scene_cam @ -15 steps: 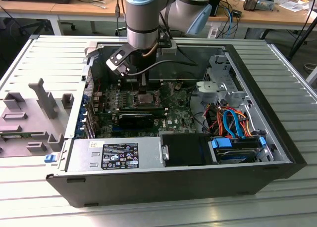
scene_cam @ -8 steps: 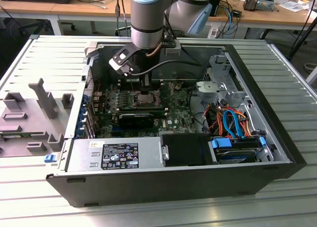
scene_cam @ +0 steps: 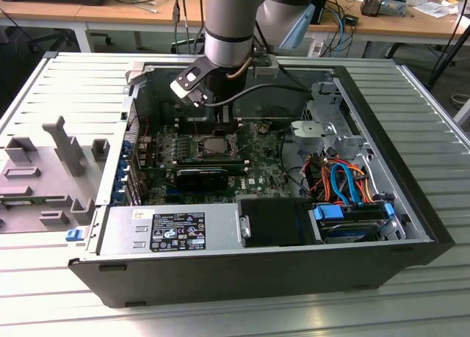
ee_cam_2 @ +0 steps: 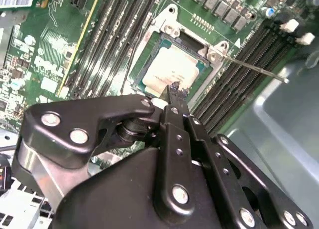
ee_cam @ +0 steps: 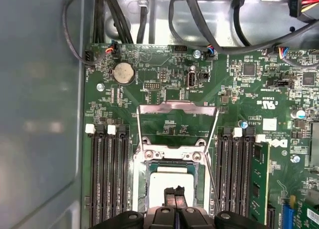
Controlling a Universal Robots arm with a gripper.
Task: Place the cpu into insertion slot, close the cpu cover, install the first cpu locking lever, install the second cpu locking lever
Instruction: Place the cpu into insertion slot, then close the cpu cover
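The cpu (ee_cam_2: 169, 69), a flat square chip with a pale metal top, lies in the insertion slot (ee_cam: 141, 184) on the green motherboard. My gripper (ee_cam_2: 174, 92) hangs just above the chip's edge with its black fingers shut and nothing visible between them. In the first wrist view the fingertips (ee_cam: 169, 193) overlap the cpu (ee_cam: 172, 181). The cpu cover (ee_cam: 177, 108), a thin silver frame, stands swung back off the socket. A thin metal locking lever (ee_cam_2: 249, 67) sticks out sideways, unlatched. In the exterior view my gripper (scene_cam: 222, 131) reaches down into the open computer case over the socket (scene_cam: 213, 147).
Long black memory slots (ee_cam: 107, 174) run along both sides of the socket. Black cables (ee_cam: 199, 19) cross the case wall beyond the board. A power supply (scene_cam: 176, 230) and a drive cage with blue and orange cables (scene_cam: 345, 183) fill the case's near side. Grey fixtures (scene_cam: 59, 153) stand outside.
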